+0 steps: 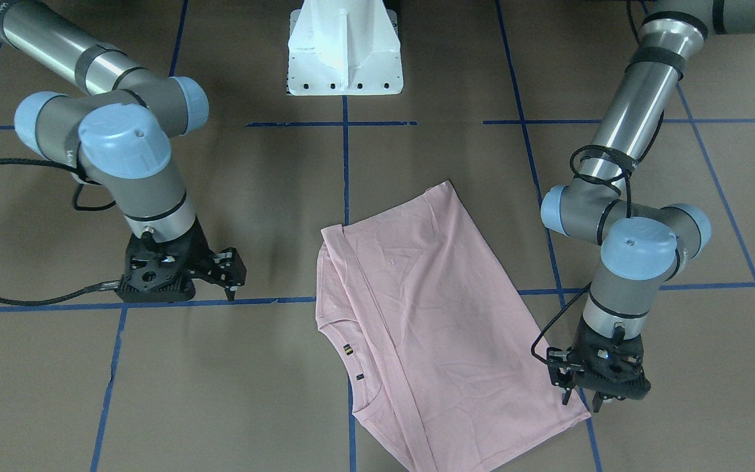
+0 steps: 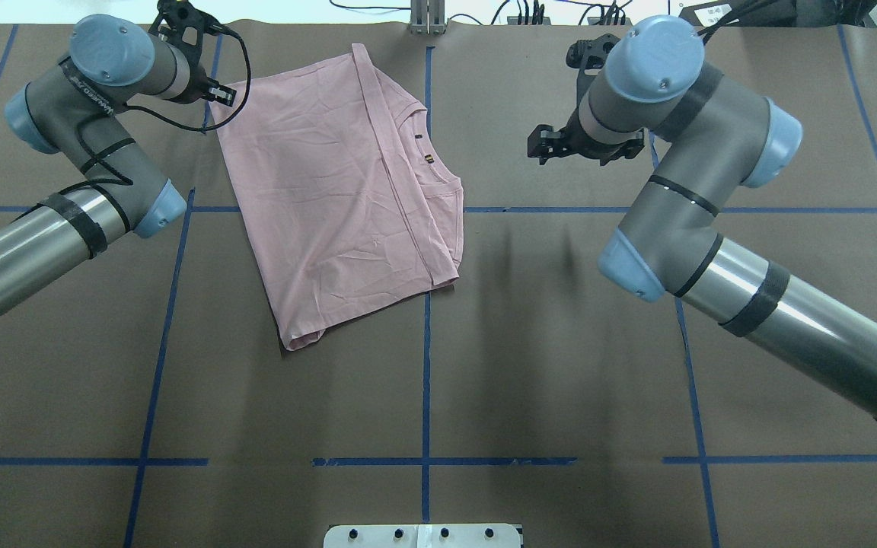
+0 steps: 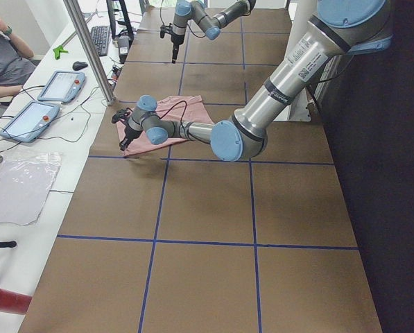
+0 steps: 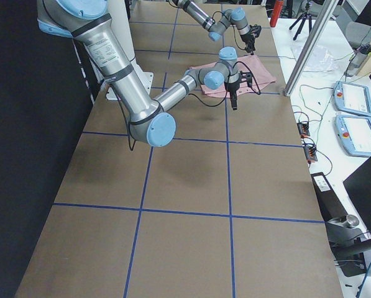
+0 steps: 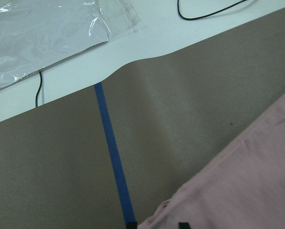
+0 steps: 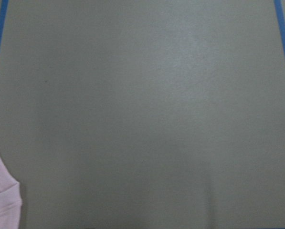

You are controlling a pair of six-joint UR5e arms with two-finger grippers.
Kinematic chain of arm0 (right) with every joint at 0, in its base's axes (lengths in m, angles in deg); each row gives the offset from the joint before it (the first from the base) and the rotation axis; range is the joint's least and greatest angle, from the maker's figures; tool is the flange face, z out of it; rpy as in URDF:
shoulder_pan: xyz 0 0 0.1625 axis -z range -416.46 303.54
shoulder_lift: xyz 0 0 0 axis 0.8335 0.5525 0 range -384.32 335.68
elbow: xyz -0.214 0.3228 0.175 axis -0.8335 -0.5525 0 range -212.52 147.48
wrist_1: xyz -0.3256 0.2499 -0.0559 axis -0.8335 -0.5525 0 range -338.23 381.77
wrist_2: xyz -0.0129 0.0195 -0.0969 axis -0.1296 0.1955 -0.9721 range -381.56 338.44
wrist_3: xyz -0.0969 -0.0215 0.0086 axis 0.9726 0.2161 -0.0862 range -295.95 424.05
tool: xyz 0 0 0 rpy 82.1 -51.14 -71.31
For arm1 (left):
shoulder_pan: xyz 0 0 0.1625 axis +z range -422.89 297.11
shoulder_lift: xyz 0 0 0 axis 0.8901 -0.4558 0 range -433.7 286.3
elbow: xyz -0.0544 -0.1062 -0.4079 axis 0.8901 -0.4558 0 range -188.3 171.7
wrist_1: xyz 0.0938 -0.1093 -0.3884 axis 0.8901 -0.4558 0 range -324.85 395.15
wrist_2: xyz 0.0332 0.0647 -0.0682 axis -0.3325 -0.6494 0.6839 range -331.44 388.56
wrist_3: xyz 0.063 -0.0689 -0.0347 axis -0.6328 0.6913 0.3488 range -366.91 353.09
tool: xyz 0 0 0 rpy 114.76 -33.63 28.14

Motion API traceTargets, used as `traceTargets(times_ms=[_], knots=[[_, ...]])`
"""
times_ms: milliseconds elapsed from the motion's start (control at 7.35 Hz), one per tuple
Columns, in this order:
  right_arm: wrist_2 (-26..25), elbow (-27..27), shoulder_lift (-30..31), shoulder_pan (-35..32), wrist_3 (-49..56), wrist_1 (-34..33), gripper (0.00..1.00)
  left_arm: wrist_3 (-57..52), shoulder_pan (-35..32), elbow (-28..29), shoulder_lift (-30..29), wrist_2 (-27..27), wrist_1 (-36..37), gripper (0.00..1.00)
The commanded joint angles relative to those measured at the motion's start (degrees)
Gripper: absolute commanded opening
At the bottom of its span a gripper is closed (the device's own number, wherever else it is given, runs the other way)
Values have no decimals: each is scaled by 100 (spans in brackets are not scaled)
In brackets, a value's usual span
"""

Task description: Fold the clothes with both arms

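Pink cotton, folded into a slanted oblong: the T-shirt (image 2: 332, 190) lies flat on the brown paper-covered table (image 2: 530, 365). It is on the far half and mostly to the left of the centre line of blue tape (image 2: 425, 342). Its ribbed collar (image 2: 444, 171) curves along the right edge, over that line.

My left claw (image 1: 581, 402) hangs low at the shirt's far left corner. The fingers point down and are parted a moderate way, with a tip on either side of the corner's point. Nothing is pinched between them, and I cannot tell whether they touch the cloth. My left wrist camera shows the pink edge at the lower right. Beyond it a strip of tape runs to the paper's rim, and past that a clear plastic sheet (image 5: 47, 38) lies on a white bench.

My right claw (image 1: 232, 296) stands well apart from the shirt, to its right, above bare paper and about level with the collar. Its fingers point down and are spread wide, with nothing between them. My right wrist camera shows plain paper with a sliver of pink at the lower left.
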Motion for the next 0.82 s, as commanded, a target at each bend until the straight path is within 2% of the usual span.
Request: traceTargets(times_ms=[0, 136, 272, 408, 680], knots=[[-699, -336, -498, 647, -1237, -16, 87, 8, -9, -319, 150, 118, -20, 100], [-797, -756, -849, 868, -1434, -16, 83, 34, -9, -328, 150, 118, -20, 100], [-929, -1021, -1018, 1061, -1697, -7, 74, 52, 0, -389, 159, 109, -20, 100], [-939, -1154, -1159, 1185, -1961, -16, 68, 61, 8, -407, 159, 109, -20, 100], [-939, -1244, -1169, 1300, -2051, -25, 64, 61, 17, -407, 168, 109, -20, 100]])
